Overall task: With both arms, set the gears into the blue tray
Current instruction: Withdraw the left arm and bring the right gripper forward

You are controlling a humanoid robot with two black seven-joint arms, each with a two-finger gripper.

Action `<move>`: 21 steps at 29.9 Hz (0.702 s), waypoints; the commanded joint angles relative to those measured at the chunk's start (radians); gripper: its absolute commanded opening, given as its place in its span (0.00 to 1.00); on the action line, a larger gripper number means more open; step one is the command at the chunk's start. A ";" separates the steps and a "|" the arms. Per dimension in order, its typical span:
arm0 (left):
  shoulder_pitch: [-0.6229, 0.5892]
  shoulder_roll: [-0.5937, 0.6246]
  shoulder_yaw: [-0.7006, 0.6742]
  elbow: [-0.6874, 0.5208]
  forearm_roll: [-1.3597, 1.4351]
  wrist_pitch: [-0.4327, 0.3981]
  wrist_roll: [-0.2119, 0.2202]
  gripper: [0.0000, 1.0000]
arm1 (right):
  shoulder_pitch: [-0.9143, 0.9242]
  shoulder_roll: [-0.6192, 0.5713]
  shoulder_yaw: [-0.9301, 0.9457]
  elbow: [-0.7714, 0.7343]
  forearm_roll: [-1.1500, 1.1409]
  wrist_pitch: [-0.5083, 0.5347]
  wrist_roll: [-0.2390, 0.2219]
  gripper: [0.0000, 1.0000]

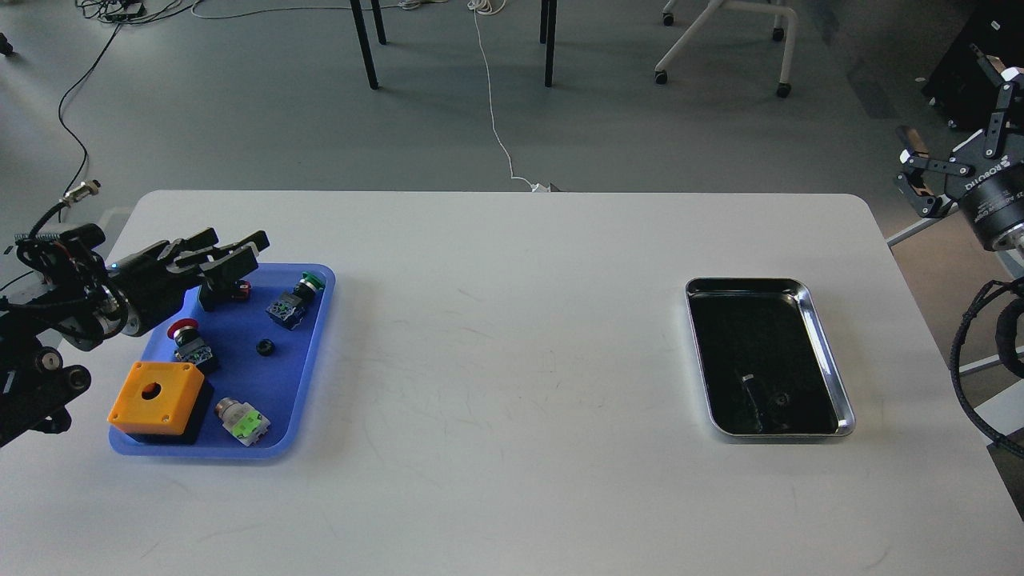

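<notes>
On the white worktop, two trays sit well apart: a blue tray at left, a silver tray at right.

One gear lies near the blue tray's middle, among a red push-button, a green push-button, a silver-and-green switch and an orange box with a round hole. A second gear shows dimly in the silver tray's near end. Left claw hovers over the blue tray's far edge, fingers slightly apart, holding nothing. Right claw hangs beyond the worktop's right edge, fingers spread wide.
</notes>
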 commanded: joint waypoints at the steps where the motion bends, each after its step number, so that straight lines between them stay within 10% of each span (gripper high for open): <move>1: -0.077 -0.004 -0.044 0.000 -0.334 -0.028 -0.026 0.98 | 0.081 -0.050 -0.103 0.016 -0.058 0.000 -0.001 0.98; 16: -0.275 -0.199 -0.185 0.402 -1.172 -0.456 0.020 0.98 | 0.645 -0.040 -0.940 0.042 -0.505 0.007 0.009 0.98; 21: -0.274 -0.214 -0.269 0.402 -1.284 -0.454 0.124 0.98 | 0.838 0.063 -1.267 0.100 -0.630 0.014 0.019 0.98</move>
